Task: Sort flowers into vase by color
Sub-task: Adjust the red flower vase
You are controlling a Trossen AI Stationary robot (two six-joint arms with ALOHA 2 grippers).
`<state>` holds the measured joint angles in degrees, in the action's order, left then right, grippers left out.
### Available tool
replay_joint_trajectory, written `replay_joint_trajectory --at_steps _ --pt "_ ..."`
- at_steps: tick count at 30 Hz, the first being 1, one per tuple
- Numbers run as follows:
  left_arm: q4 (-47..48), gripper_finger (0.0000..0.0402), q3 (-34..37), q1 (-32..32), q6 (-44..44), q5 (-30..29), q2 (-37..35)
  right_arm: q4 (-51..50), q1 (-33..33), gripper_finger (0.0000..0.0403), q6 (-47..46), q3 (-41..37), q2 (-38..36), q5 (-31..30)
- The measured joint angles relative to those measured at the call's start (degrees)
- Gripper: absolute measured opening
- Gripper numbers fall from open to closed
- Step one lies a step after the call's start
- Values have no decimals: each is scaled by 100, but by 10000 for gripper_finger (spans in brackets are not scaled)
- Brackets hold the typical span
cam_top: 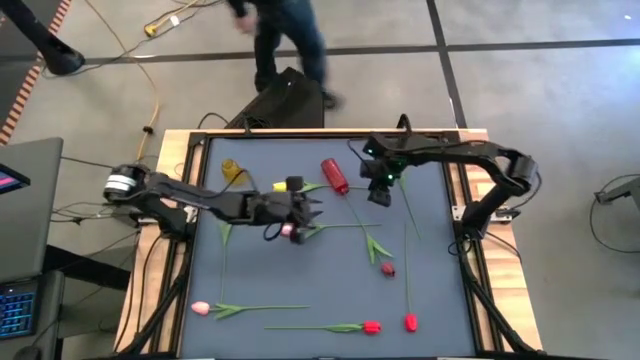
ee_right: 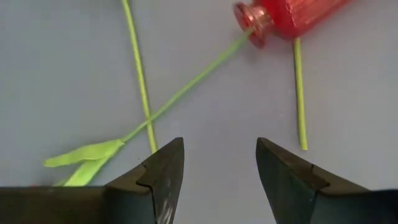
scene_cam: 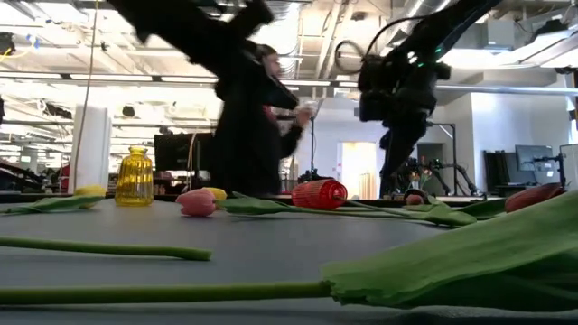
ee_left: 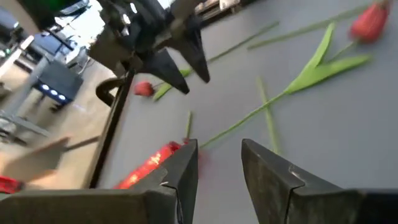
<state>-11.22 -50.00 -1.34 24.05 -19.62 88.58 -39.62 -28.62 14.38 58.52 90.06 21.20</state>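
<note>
Your left tool [cam_top: 303, 212] hangs mid-surface, fingers parted, gripping nothing; your right tool [cam_top: 380, 190] hovers open beside the toppled red vase [cam_top: 334, 175]; flowers [cam_top: 372, 326] lie scattered on the surface [cam_top: 430, 290].

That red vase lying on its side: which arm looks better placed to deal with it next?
Probably the right. Its open pincer hovers just beside the red vase, whose mouth shows close in its wrist view, while the left pincer is high above the table.

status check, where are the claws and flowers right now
Left claw open, mid-table, empty. Right claw open, empty, beside the tipped red vase. Yellow vase upright. Flowers flat on table; a stem lies at the red vase's mouth.
</note>
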Motion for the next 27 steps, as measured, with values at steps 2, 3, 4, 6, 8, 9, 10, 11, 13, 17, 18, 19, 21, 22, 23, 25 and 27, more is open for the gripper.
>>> replay_joint_trajectory --at_steps 2,3,4,6,8,9,10,11,13,17,18,19,21,22,23,25,27 --pt "277 109 -390 230 485 134 318 242 20 225 -90 -297 -411 2" --pt "449 108 -565 368 701 224 468 376 26 225 -135 -439 -622 6" --pt "556 108 -762 505 899 374 634 547 38 225 -213 -597 -846 -7" --pt "840 108 -1120 779 1250 743 897 886 50 225 -343 -902 -1260 -7" --pt "1288 108 -1519 1023 1533 934 1154 1213 47 225 -466 -1168 -1658 -23" --pt "1472 107 -1717 1138 1660 958 1271 1293 58 225 -520 -1279 -1841 -17" --pt "1779 108 -1896 1238 1760 958 1362 1401 75 225 -569 -1374 -2009 -17" --pt "2040 108 -2087 1327 1826 946 1457 1526 94 225 -609 -1470 -2173 -21" --pt "2285 110 -2440 1484 1828 877 1616 1617 98 225 -647 -1624 -2454 -30" --pt "2962 124 -2901 1674 1787 776 1851 1960 182 225 -708 -1860 -2872 -44" --pt "3150 130 -2972 1707 1831 775 1900 1974 213 225 -705 -1891 -2935 -43" --pt "3327 137 -3074 1742 1864 762 1961 2014 233 225 -706 -1901 -2978 -43" --pt "3548 154 -3290 1789 1960 729 2079 1996 263 225 -705 -1921 -3044 -44" --pt "3693 162 -3389 1819 1994 690 2138 1985 281 225 -705 -1921 -3051 -44" --pt "3804 170 -3502 1848 2026 658 2200 2013 288 225 -703 -1921 -3055 -44" --pt "4087 185 -3774 1925 2117 663 2368 1990 331 225 -703 -1921 -3040 -47" --pt "4449 195 -4064 2009 2225 742 2514 2000 363 225 -684 -1921 -3002 -46"
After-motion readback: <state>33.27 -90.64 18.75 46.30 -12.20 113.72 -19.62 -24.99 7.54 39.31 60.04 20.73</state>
